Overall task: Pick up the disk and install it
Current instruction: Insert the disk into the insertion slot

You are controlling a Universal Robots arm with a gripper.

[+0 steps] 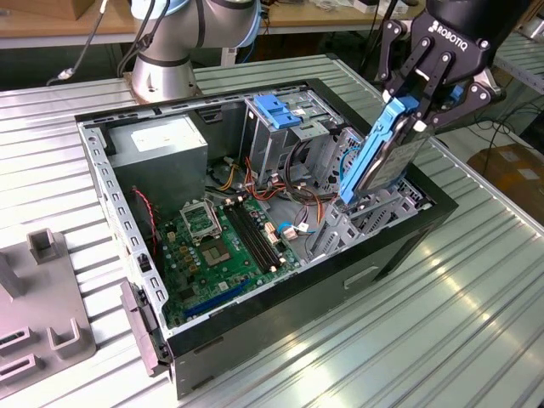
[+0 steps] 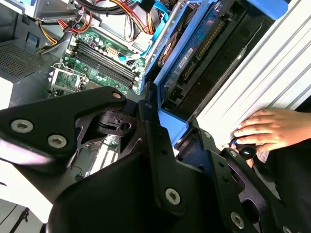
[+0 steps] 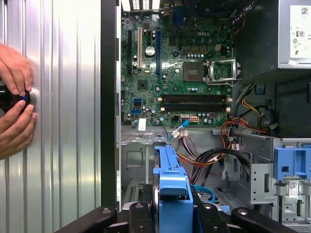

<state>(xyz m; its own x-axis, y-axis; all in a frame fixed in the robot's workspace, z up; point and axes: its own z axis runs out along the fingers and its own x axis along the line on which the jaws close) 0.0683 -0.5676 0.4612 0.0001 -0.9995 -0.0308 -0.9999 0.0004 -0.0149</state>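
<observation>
Clamped on the disk (image 1: 382, 161) with the hand (image 1: 412, 110), upper right of the exterior view. Held tilted, dipping at the lower end into the open computer case (image 1: 323, 289). Picked up already; not yet seated in a bay.

disk (image 1: 380, 160) top behind jaws, hands (image 3: 14, 70) cut by edge

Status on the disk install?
Gripper shut on disk. Disk tilted, lower end inside case, not seated. Loose cables beside it; person's hands on table outside case.
</observation>
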